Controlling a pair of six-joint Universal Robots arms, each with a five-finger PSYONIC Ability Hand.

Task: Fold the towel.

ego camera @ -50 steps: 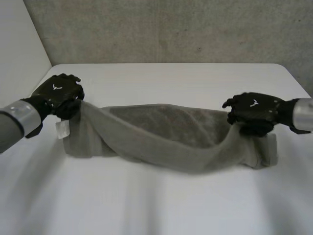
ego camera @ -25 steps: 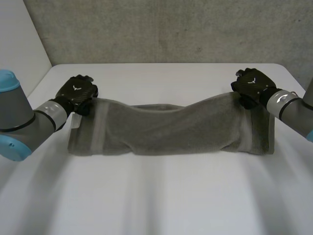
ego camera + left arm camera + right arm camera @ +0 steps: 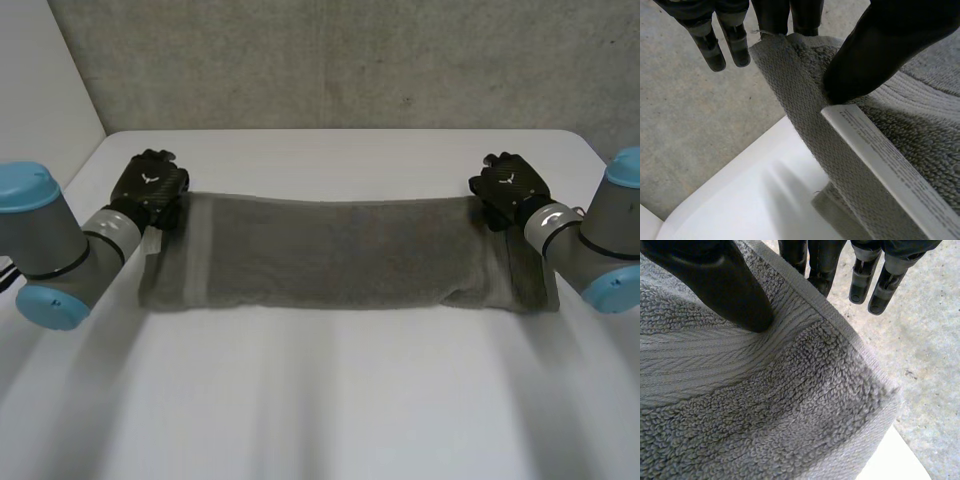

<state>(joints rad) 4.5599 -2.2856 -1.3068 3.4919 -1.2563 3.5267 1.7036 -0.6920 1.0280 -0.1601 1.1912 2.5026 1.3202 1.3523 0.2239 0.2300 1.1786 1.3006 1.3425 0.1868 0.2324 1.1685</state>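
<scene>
Table (image 3: 330, 400): white and smooth; a broad bare stretch is left along the near side
Towel (image 3: 340, 250): grey terry, laid across the middle of the table as a long doubled band; the near long edge is a rounded fold, and flat woven stripes are seen near each short end
Label (image 3: 890, 165): white printed strip, sewn into the hem at the towel's left end
Left hand (image 3: 150, 185): set on the far left corner of the towel; the hem is pinched between the thumb and some fingers, the other fingers held straight past the edge
Right hand (image 3: 510, 187): set on the far right corner; the thumb is pressed onto the woven stripe with fingers behind the hem, so the corner is grasped
Far side: a narrower bare strip of table is left behind the towel, ending in rounded corners
Wall (image 3: 350, 60): rough grey concrete, seen beyond the table
</scene>
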